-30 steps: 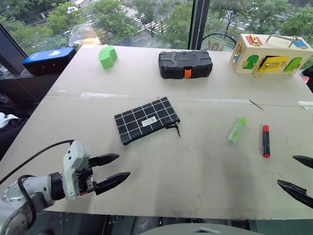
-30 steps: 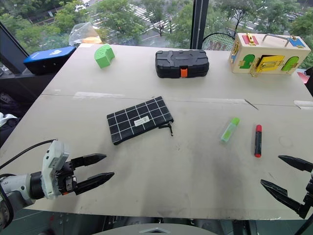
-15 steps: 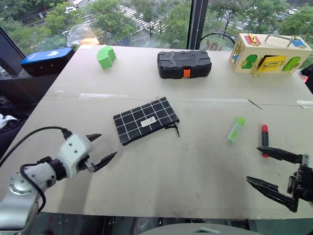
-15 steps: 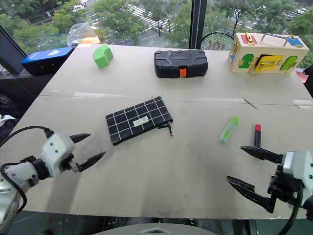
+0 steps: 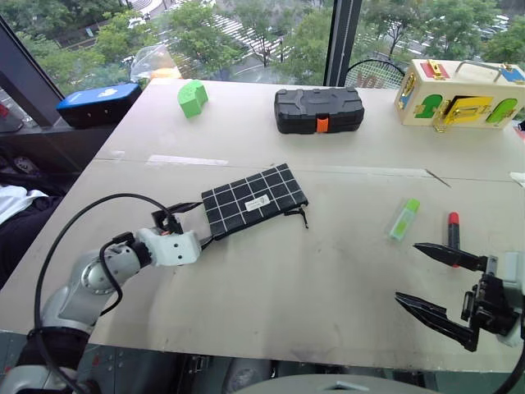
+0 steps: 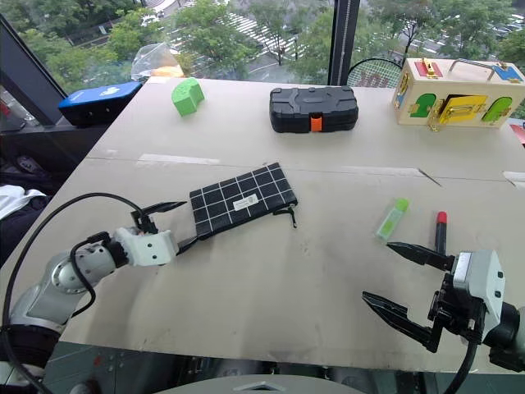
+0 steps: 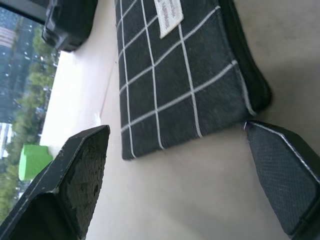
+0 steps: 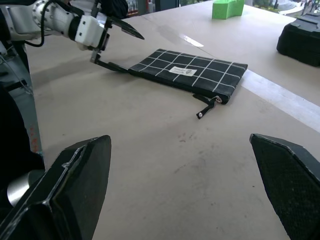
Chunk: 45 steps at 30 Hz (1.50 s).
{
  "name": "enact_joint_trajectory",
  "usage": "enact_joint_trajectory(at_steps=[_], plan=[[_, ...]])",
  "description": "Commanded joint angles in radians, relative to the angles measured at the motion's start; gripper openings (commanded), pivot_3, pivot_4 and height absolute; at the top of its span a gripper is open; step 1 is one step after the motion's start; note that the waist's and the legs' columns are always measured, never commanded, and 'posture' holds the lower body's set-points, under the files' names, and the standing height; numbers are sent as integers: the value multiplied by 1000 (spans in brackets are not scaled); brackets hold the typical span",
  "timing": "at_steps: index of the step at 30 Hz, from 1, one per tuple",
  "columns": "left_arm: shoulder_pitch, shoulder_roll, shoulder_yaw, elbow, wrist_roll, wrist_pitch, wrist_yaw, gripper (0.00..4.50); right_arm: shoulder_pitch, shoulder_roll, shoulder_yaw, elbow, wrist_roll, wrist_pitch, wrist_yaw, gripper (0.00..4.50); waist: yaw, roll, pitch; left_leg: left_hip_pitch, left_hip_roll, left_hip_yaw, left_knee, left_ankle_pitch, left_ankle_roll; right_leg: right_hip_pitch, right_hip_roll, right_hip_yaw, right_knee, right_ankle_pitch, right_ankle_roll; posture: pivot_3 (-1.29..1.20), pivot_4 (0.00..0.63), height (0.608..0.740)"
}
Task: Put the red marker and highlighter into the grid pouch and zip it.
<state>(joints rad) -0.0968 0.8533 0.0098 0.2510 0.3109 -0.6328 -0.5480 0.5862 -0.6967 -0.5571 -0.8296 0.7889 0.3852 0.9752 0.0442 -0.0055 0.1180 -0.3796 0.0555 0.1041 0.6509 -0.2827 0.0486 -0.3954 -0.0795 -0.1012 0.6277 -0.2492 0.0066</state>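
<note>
Matt woven-cloth grid pouch [image 7: 185, 75] on smooth, scuffed table [image 5: 328, 271]

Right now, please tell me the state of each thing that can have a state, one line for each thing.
grid pouch: lying flat, zipper looks closed, not held.
red marker: capped, lying loose on the table.
highlighter: capped, lying loose.
left gripper: open, at the pouch's end.
right gripper: open, empty.
black hard case: closed.

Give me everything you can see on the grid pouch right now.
The grid pouch is a flat rectangle of black fabric with white grid lines and a small white label on top. It lies flat and angled on the table, zipper along its near edge, black pull cord trailing from its right corner. The left end effector, open, straddles its left end; contact is unclear.
</note>
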Motion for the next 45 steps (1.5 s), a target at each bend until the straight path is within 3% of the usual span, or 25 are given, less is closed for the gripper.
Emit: enact_joint_trajectory(at_steps=[1, 9, 12, 15, 21, 26, 31, 34, 38, 45], plan=[[-45, -20, -64, 74, 60, -16, 24, 4379, 12, 9, -4, -43, 17, -18, -11, 4500, 1, 0, -1, 0, 0, 0, 0, 0, 0, 0, 0, 0, 0, 0, 0, 0, 150, 740], [-120, -82, -150, 91, 42, -65, 15, 4379, 13, 17, 22, -72, 10, -17, -52, 4500, 3, -3, -4, -1, -1, 0, 2, 0, 1, 1, 1, -1, 0, 2, 4, 0, 150, 740], [-93, -109, -154, 6, -4, -14, -13, 3660, 15, 14, 17, -81, 10, -18, -68, 4500, -1, -4, -5, -1, -1, 0, 3, 0, 1, 1, 1, -1, 0, 2, 5, 0, 150, 740], [-29, -132, -151, -127, -52, 82, -45, 2151, 25, 18, 14, -89, 6, -19, -81, 4500, -6, -7, -4, -2, -1, 1, 3, 0, 2, 1, 2, -1, 0, 2, 5, 0, 150, 740], [21, -168, -146, -250, -32, 233, -41, 11, -4, 20, 59, -93, -29, -10, -140, 4500, -7, -8, -3, -1, 0, 1, 3, 0, 2, 1, 4, 1, 0, 2, 6, 0, 150, 740], [-17, -161, -126, -214, -61, 224, -40, 11, -130, 17, 154, -99, -40, 96, -328, 4500, -7, -8, -3, 0, 0, 1, 3, 0, 2, 1, 6, 3, 0, 1, 6, 0, 150, 740], [-63, -146, -95, -198, -188, 154, -96, 11, -426, -2, 360, -51, -36, 335, -545, 4500, -14, -11, 0, -1, 0, 1, 4, 0, 2, 1, 6, 3, 2, 2, 5, 0, 150, 740], [-74, -140, -96, -218, -261, 129, -148, 11, -634, 67, 449, 97, 29, 506, -646, 4500, -26, -14, 1, -2, 1, 1, 4, 0, 1, 0, 6, 3, 2, 2, 4, 0, 150, 740], [-87, -145, -111, -227, -294, 100, -187, 11, -829, 170, 512, 285, 21, 621, -716, 4500, -31, -14, 1, -3, 0, 1, 4, 2, -3, 0, 7, 2, 2, 2, 5, 0, 150, 740], [-77, -151, -113, -259, -321, 95, -215, 11, -983, 240, 545, 495, -58, 660, -728, 4500, -32, -13, 2, -3, 0, 4, 4, 2, -3, -1, 8, 2, 3, 3, 5, 0, 150, 740]])
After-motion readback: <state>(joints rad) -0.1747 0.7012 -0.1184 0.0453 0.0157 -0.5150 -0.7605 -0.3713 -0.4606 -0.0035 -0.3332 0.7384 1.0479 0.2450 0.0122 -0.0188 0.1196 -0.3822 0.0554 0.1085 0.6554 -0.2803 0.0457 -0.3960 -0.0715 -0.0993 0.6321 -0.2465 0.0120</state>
